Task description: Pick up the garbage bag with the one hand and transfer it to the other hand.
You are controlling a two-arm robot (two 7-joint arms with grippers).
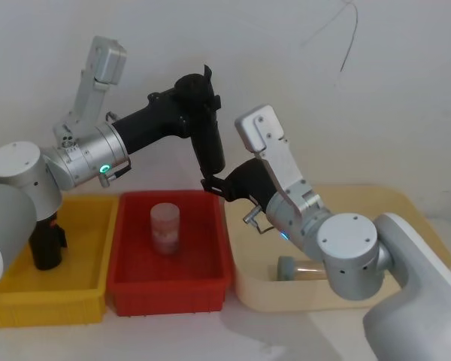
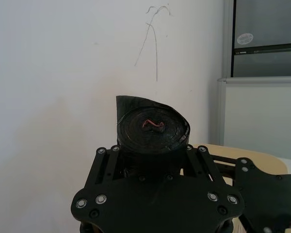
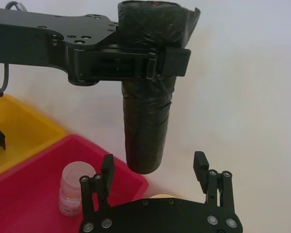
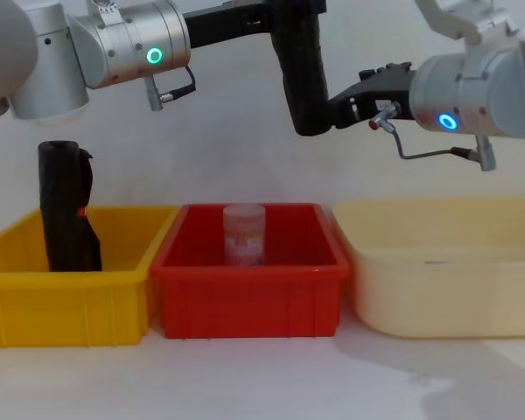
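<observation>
Left gripper (image 1: pixel 198 94): closed on the upper part of the bag (image 4: pixel 304 79) and holding it high above the red bin (image 4: pixel 249 306); this is the arm with the green ring.
Right gripper (image 3: pixel 153 164): open and gripping nothing. It is raised to the bag's lower end, with one finger on each side and a gap showing at both in the right wrist view; this is the blue-lit arm.
Counter (image 4: pixel 262 376): white, carrying three bins in a row.
Bins: yellow bin (image 4: pixel 61 306) on the robot's left, red bin in the middle, cream bin (image 4: pixel 437 297) on the right, each just beside the next.
Bag: upright in the air, well clear of every bin. A loose flap of plastic sticks up at its top end, and its lower half hangs free below the left gripper.
Other black object: stands in the yellow bin, apart from both grippers.
Jar (image 4: pixel 244 234): small and pale, upright in the red bin below the bag.
Done: the pick-up looks finished, since the bag is lifted and has been brought to the other arm.
In hand: the handover seems about to start, as the right gripper is lined up around the lower end but has not yet closed.
Left: the right gripper has to close on the bag, then the left gripper has to let go and clear away.
Watch: the bag's wrinkled plastic may slip, so the second grip should be firm before any release.
</observation>
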